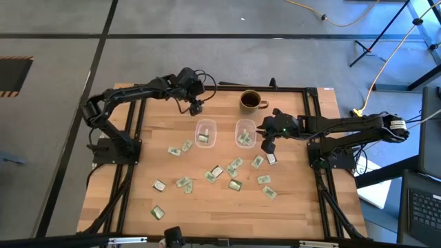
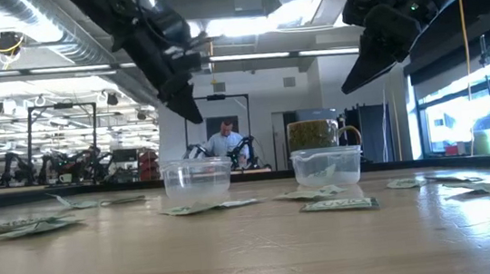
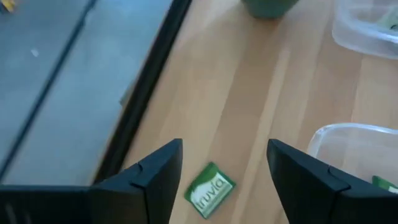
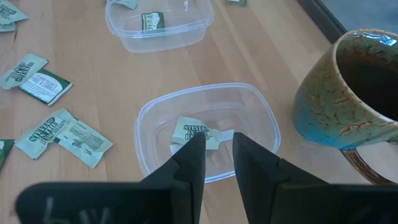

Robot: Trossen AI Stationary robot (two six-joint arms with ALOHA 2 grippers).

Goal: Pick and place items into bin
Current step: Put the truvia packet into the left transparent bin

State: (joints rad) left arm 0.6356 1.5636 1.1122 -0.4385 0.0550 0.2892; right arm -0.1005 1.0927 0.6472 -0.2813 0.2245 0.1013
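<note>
Packets on table, left fingers wide, right fingers narrow, mug cut off.

The table is showing pale blond wood planks inside a black frame; the packets are showing pale green and white, one bright green with white lettering; both bins are looking clear; the mug is showing mottled teal and brown with reddish crackle lines.
</note>
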